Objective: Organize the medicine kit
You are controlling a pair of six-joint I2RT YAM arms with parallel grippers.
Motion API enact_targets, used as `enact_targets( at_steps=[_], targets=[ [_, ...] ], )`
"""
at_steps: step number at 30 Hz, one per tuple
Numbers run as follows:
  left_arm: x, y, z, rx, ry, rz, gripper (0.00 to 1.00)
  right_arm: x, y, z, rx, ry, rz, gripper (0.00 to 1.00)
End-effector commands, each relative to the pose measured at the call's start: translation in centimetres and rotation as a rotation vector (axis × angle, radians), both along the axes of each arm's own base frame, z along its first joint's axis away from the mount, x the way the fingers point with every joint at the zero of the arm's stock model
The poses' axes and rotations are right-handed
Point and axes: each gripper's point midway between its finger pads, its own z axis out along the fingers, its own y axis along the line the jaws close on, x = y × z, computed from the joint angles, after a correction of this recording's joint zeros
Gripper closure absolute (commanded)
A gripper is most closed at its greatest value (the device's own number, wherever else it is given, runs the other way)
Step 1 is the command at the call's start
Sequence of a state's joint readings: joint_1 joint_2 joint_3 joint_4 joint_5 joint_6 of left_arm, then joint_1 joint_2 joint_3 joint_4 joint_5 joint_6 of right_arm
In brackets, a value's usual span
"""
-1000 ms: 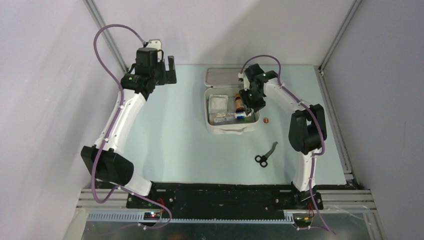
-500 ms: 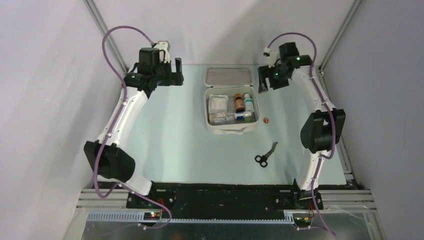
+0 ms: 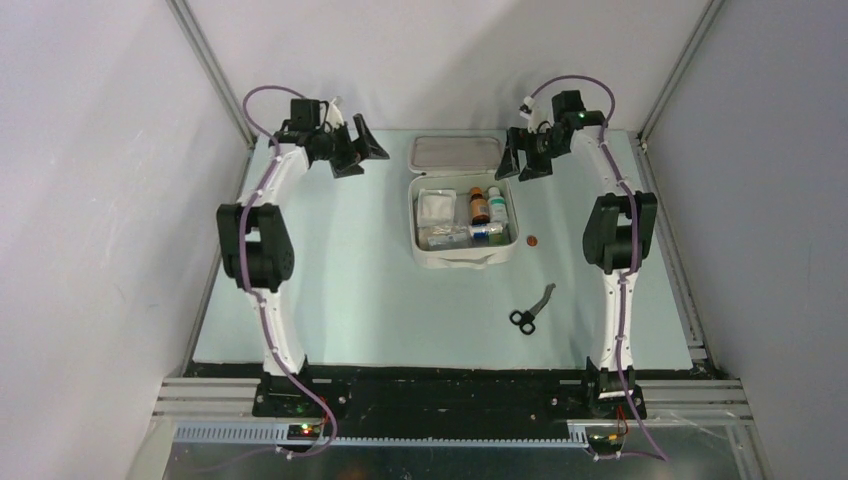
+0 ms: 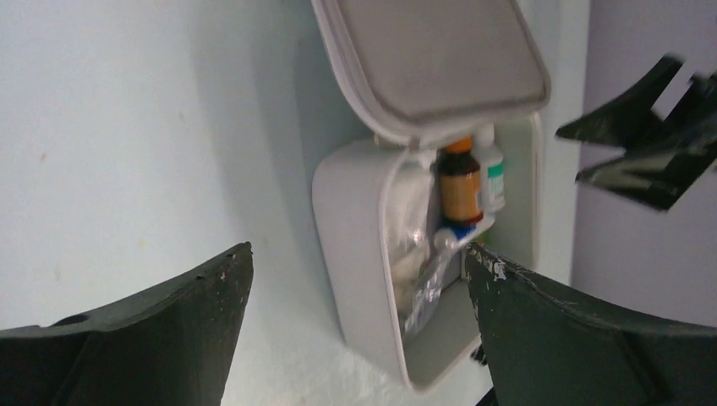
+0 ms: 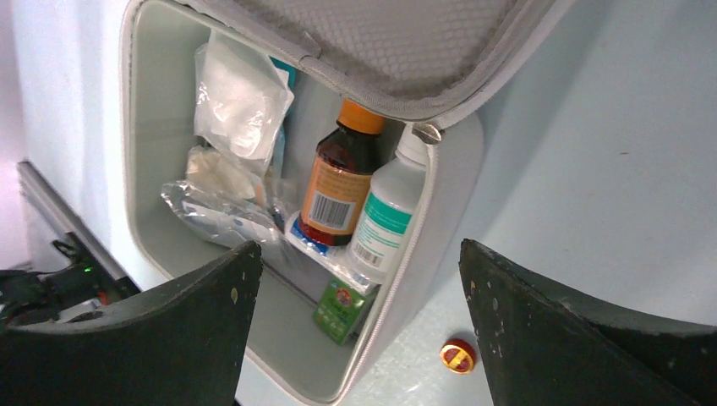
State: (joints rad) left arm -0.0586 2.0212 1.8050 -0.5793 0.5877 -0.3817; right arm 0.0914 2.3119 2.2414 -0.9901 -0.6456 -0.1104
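The white medicine kit lies open at mid-table, its grey-lined lid folded back behind it. Inside are an amber bottle, a white bottle with a green label, clear packets and a small green box. My left gripper is open and empty, raised left of the lid. My right gripper is open and empty, raised right of the lid. The kit also shows in the left wrist view and the right wrist view.
Black-handled scissors lie on the table in front of the kit. A small red and yellow cap lies just right of the kit, also in the right wrist view. Frame posts and walls close in the back corners.
The right gripper has lifted out of the kit and swung back to the right of the lid. The left arm has straightened up and its gripper has moved right toward the lid.
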Motion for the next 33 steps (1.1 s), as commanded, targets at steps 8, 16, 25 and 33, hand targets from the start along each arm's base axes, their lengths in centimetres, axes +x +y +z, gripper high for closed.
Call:
enact_targets(
  at_steps=[8,16,25,33],
  targets=[
    [7.6,-5.9,-1.8,-0.492,0.056,-0.014,0.00,-1.2,-0.6,0.7,0.034,0.034,0.020,0.09],
    [10.4,-9.0,-5.2,-0.583,0.113,0.021,0.07,-3.7,-3.8,2.3,-0.093,0.025,0.036,0.08],
    [11.2,-11.9,-5.0,-0.596,0.033,-0.009,0.33,-6.4,-3.8,3.4,-0.138,0.029,0.086,0.09],
    [10.7,-11.8,-2.5,-0.601,-0.071,-0.074,0.58,-6.8,-2.3,4.9,-0.126,-0.025,0.157,0.12]
  ],
)
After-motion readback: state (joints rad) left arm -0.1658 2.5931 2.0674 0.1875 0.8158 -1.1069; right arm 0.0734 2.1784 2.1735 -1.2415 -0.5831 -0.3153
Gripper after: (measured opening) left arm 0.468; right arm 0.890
